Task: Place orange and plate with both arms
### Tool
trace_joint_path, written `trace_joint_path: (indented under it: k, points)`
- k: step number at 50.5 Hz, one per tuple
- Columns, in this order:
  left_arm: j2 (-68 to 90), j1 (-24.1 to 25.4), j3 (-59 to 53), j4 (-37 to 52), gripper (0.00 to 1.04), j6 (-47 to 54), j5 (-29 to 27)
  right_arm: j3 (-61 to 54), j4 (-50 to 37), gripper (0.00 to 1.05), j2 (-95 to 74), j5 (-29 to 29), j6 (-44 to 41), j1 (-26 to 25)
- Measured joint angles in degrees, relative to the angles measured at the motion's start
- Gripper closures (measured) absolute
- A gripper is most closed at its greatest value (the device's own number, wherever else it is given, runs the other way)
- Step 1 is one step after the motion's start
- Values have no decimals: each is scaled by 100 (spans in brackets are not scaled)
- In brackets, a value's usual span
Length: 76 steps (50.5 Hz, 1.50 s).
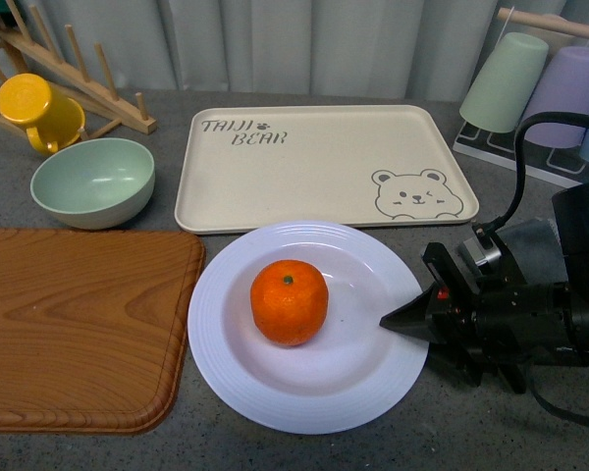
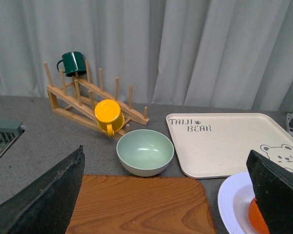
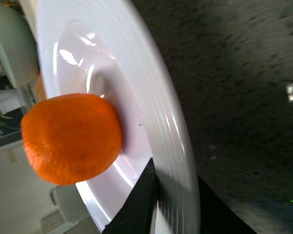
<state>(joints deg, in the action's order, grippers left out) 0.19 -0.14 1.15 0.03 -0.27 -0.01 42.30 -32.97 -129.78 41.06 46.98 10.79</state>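
In the front view my right gripper pinches the right rim of the plate, and the orange sits in its middle. In the left wrist view my left gripper is spread wide, holding nothing. In the right wrist view the rim looks stiff, glossy and breakable, so I judge the orange may roll.

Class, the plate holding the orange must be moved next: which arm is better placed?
Right. The right gripper straddles the plate at its rim, near the orange. The left gripper hangs open over the wooden board, touching nothing.
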Motion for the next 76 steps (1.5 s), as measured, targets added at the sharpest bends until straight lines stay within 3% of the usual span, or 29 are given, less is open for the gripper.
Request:
trace_joint_path:
  k: [6,49,76]
  points:
    - [0,0,0,0,6,0,0,15,-114,101,28,195,7,-17]
    - [0,0,0,0,6,0,0,-468,-2111,101,503,721,1329,-68]
    - [0,0,0,0,6,0,0,2094,-503,101,-136,542,1268,-70]
